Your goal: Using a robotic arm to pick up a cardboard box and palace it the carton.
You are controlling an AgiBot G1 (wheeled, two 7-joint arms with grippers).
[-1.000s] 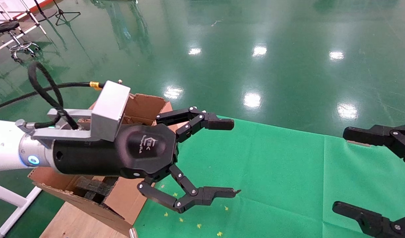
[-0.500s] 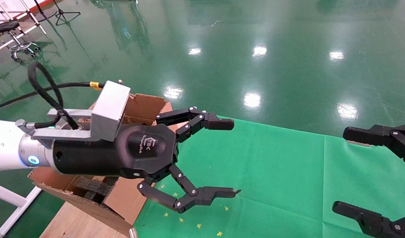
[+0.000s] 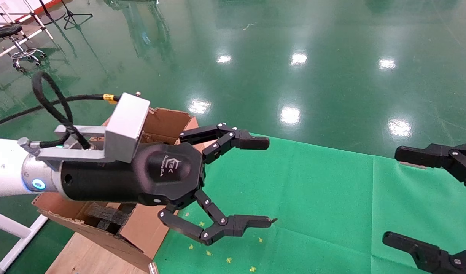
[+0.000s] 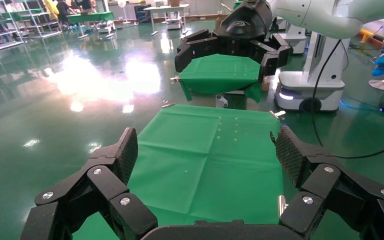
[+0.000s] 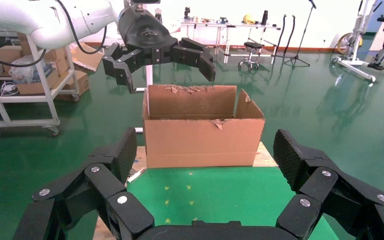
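The carton (image 3: pixel 168 118) stands open-topped with torn flaps at the left end of the green-covered table (image 3: pixel 312 198); dark foam blocks (image 3: pixel 103 217) lie inside it. The right wrist view shows the carton's (image 5: pixel 202 132) front wall. The robotic arm, my left one, reaches over the carton. Its left gripper (image 3: pixel 271 181) hangs open and empty above the cloth just past the carton's edge. From the left wrist, the left gripper (image 4: pixel 206 150) frames only bare cloth. My right gripper (image 3: pixel 390 196) is open and empty at the table's right side. The cardboard box is in view.
The carton rests on a wooden board (image 3: pixel 84 255). Small yellow marks (image 3: pixel 229 260) dot the cloth near the carton. Glossy green floor surrounds the table. A stool (image 3: pixel 12 38) and white frames stand far back left.
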